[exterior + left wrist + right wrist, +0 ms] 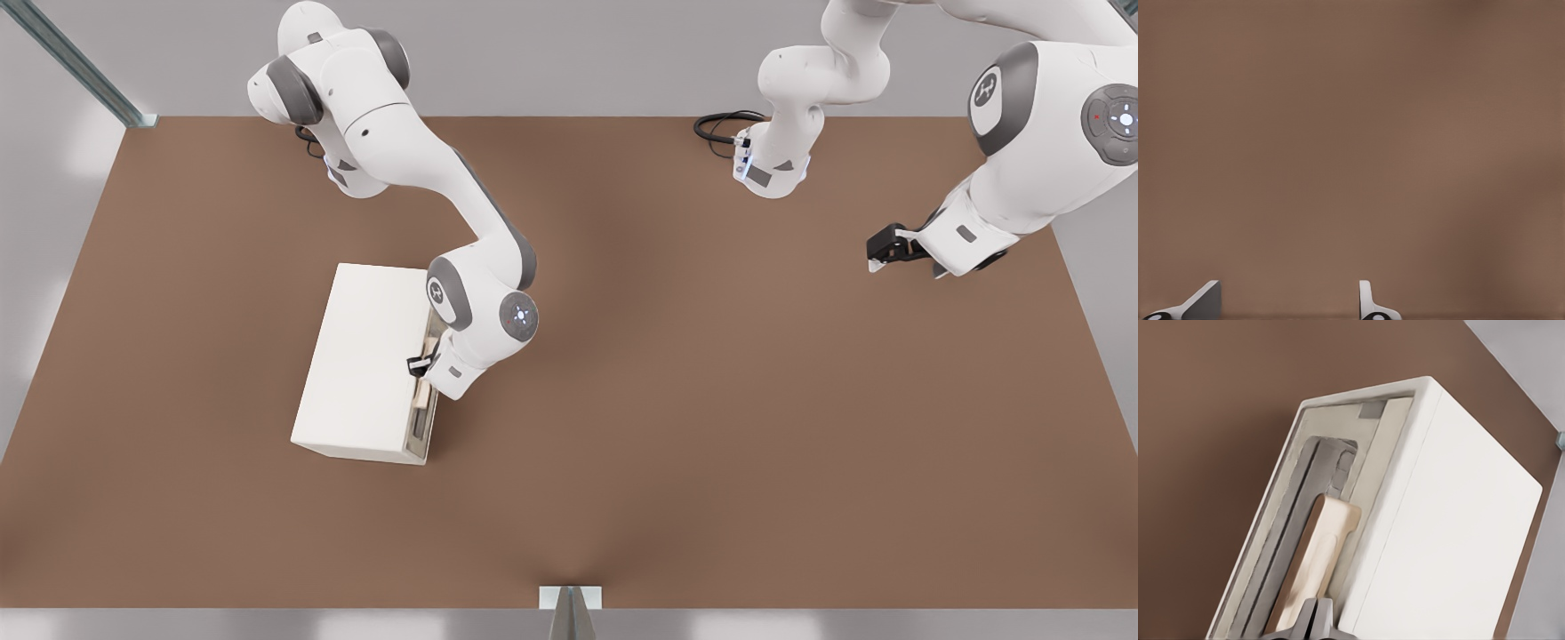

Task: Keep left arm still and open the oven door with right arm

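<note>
One gripper [421, 363] is working at the oven's door face, sitting right against the pale wooden handle [1313, 568]. In the wrist view its dark fingers [1315, 621] are pressing nearly together at the handle's end, but whether they are actually clamping the bar I cannot tell. The oven door [1301, 540], cream-framed with dark glass, is lying flush in its frame. The oven [364, 360] is resting on the brown table [711, 427], toward the front view's left, its door facing the front view's right. Grey walls are surrounding the table. No writing is showing anywhere.
</note>
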